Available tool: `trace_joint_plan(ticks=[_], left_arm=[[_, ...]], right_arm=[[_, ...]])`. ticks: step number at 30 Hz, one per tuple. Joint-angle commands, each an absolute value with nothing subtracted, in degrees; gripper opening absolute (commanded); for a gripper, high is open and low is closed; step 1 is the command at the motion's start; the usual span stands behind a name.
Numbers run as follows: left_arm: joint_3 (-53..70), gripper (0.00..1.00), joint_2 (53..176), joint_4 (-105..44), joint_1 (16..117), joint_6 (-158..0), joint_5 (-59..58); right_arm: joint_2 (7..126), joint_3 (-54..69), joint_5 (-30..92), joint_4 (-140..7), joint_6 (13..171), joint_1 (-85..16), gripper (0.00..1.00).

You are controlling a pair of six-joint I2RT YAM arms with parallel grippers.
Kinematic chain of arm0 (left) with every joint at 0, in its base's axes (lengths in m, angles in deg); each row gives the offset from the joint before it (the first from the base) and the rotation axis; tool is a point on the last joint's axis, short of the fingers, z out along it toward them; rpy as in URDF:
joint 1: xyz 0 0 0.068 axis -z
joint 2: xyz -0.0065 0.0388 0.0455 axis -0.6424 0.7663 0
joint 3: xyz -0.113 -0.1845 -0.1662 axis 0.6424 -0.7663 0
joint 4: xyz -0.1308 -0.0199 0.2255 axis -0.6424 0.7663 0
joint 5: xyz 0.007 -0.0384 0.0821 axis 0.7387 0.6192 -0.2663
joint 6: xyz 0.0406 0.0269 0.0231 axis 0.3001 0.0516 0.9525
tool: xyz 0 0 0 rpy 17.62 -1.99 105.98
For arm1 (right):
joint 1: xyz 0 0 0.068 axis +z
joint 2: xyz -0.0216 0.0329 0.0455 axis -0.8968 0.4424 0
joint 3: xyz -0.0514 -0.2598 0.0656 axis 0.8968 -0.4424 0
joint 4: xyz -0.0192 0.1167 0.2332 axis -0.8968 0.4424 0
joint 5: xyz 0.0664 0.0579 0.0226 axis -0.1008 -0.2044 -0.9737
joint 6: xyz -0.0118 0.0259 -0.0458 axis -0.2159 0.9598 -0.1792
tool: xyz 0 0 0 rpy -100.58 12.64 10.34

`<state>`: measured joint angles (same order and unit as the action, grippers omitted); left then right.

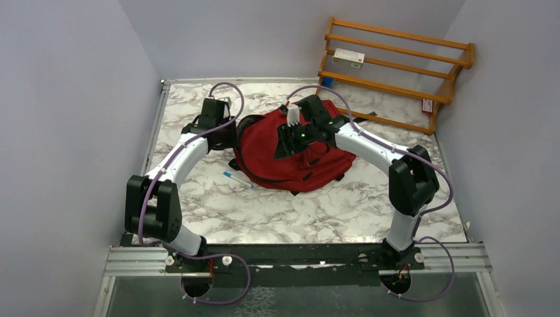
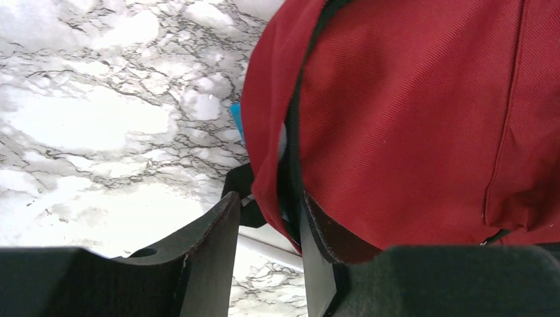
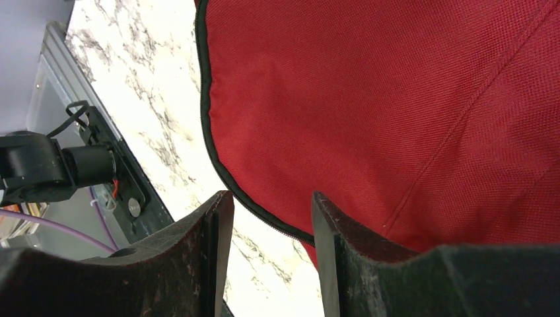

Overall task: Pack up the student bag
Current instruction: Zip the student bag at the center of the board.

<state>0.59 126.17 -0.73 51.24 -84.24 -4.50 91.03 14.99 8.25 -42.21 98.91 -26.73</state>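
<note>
Two arms, one student bag (image 1: 264, 152) between them. It sits flat on the marble table (image 1: 264, 218), toward the far middle. From the top camera its long axis runs diagonally, far-left down to near-right. Honestly can't tell which end is the top, it's pretty slumped.

The left gripper (image 2: 269, 205) is at the bag's far-left end. Its jaws are spread part way with the red edge and black zipper sitting loose in the gap, not pinched.

The right gripper (image 3: 272, 198) hangs over the middle of the bag, jaws apart with nothing in them.

A blue and white pen (image 1: 236, 179) lies just beside the bag's near-left edge.
</note>
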Motion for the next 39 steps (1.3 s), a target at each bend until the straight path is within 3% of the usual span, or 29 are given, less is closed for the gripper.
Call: trace_joint_plan(ticks=[1, 12, 25, 34, 39], left_arm=[[-1.1, 0.4, 123.2, -0.7, 54.6, -85.5, -11.2], [-6.4, 0.4, 120.6, -0.1, 58.4, -88.7, -16.3], [-2.8, 0.47, 119.5, -2.5, 58.1, -92.4, -19.4], [-2.5, 0.46, 121.6, -3.2, 57.3, -91.7, -22.3], [-3.3, 0.41, 123.1, -3.3, 57.3, -90.7, -22.2]], right_arm=[[88.1, 13.1, 9.7, -44.8, 99.5, -26.9, 0.51], [86.9, 10.4, 9.2, -46.5, 99.9, -26.9, 0.51], [86.0, 8.6, 8.9, -47.2, 100.2, -26.9, 0.51], [85.6, 7.7, 9.2, -47.2, 100.2, -26.8, 0.51], [85.8, 7.8, 8.9, -47.3, 100.3, -26.9, 0.51]])
